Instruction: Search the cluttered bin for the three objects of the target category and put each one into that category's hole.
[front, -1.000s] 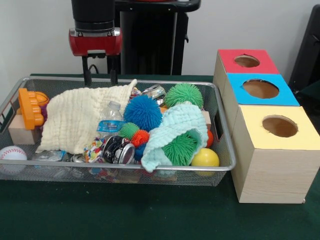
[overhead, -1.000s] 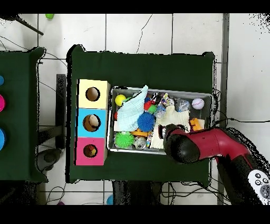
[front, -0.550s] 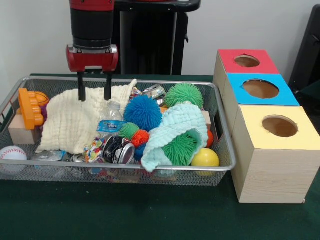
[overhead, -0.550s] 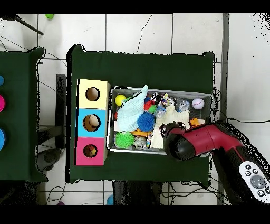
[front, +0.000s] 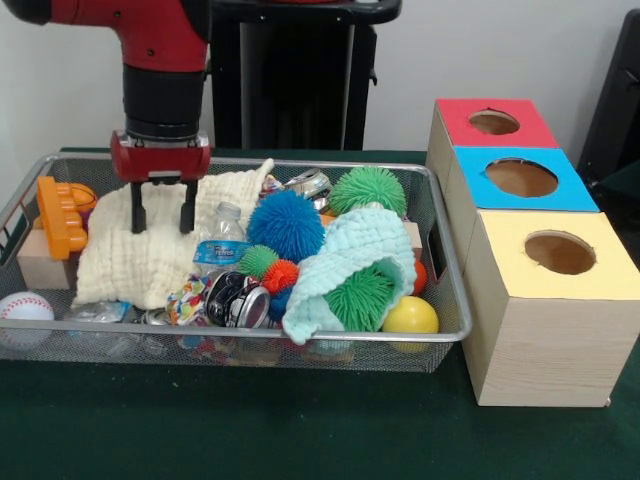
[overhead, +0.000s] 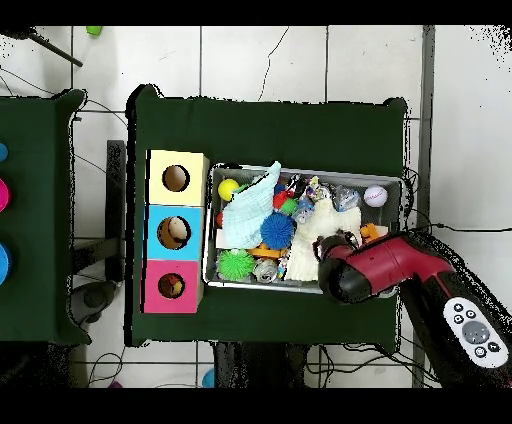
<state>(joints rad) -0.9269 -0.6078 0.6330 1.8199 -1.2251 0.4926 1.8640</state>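
My gripper is open, both fingers pointing down over the cream cloth at the left of the wire bin. Nothing is between the fingers. Whether the tips touch the cloth I cannot tell. In the bin lie a blue spiky ball, a green spiky ball, another green spiky ball under a mint cloth, a yellow ball, a baseball, a water bottle and crushed cans. From above, the arm's head hides the gripper.
Three boxes with holes stand right of the bin: red, blue, yellow. An orange toy and a wooden block sit at the bin's left end. In the overhead view the boxes lie left of the bin.
The gripper has come down and shifted left in the front view, from above the bin's back rim to over the cream cloth. It stays open. The bin's contents have not moved.
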